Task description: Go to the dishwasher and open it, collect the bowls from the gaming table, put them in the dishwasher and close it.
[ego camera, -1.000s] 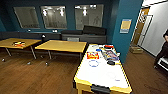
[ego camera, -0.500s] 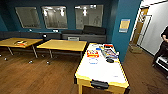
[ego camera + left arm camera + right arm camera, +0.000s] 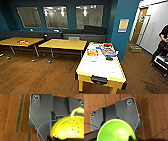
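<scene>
The gaming table [image 3: 102, 68], white-topped with a yellow edge, stands ahead and slightly right in the head view. Colourful board-game boxes [image 3: 103, 51] lie at its far end. Near them are a flat blue ring marked on the tabletop and a small dark bowl [image 3: 109, 58]. In the left wrist view a yellow perforated bowl [image 3: 68, 130] with a loop handle hangs over the wooden floor, my left gripper [image 3: 50, 137] shut on its rim. In the right wrist view my right gripper [image 3: 132, 138] is shut on a bright green bowl [image 3: 115, 131]. The dishwasher is out of view.
Two plain yellow-topped tables [image 3: 63, 44] [image 3: 20, 41] stand left of the gaming table, with a dark bench [image 3: 82, 36] along the blue back wall. A teal pillar [image 3: 122, 30] rises behind the table. A person [image 3: 162, 42] stands at the right by a doorway. Wooden floor [image 3: 37, 75] lies open on the left.
The whole head picture has shifted slightly, so the camera has moved. The gaming table looks a little smaller and farther off than before. Nothing on it has moved.
</scene>
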Motion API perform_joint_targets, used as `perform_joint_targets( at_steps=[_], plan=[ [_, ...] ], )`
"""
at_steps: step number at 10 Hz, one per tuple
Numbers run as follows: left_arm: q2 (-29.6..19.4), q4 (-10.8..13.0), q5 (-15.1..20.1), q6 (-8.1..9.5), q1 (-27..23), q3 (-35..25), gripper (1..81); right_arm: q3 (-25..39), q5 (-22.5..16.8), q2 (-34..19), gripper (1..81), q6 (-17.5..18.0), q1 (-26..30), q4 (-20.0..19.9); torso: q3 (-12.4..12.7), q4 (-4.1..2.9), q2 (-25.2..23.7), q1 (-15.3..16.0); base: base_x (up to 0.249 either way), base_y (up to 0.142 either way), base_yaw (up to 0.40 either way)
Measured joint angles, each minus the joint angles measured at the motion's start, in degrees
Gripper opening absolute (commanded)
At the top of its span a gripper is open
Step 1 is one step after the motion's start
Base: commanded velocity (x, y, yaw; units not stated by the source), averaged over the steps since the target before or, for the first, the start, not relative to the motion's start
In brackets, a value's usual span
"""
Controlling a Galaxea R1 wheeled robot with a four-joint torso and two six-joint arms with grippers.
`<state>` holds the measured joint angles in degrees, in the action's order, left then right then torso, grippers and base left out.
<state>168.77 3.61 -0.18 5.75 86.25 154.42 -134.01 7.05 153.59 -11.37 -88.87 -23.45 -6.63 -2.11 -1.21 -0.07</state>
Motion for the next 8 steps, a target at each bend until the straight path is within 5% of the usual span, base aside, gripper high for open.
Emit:
perform_joint_targets(
  at_steps=[3, 8],
  plan=[
    [0.12, 0.07, -0.02, -0.02, 0.02, 0.02, 1.0, -1.02, -0.52, 0.96, 1.0, -0.02, -0.05, 0.37, 0.00, 0.00, -0.02, 0.00, -0.135, 0.000, 0.000],
    [0.15, 0.09, -0.52, -0.05, -0.56, 0.02, 1.0, -1.29, -0.61, 2.08, 1.0, -0.02, 0.43, 0.48, 0.04, 0.00, -0.11, 0.08, 0.000, 0.000, 0.000]
  ],
)
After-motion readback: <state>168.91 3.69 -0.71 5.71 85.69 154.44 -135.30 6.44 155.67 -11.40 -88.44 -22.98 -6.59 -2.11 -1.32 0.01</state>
